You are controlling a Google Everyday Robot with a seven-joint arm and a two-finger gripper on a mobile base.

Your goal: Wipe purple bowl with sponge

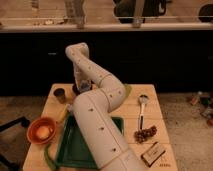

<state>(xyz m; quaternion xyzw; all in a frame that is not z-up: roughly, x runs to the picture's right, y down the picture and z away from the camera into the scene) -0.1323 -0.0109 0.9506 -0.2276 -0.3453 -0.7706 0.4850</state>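
Robot arm (97,117): thick white tubular segments w/ rounded elbow joints, matte plastic-looking shell. Small dark dots (prob. screw recesses) run in a row along lower segment and appear on upper ones. Segments narrow toward the far end. Gripper (83,86): dark grey assembly at arm's far end, by table's back edge; details indistinct.
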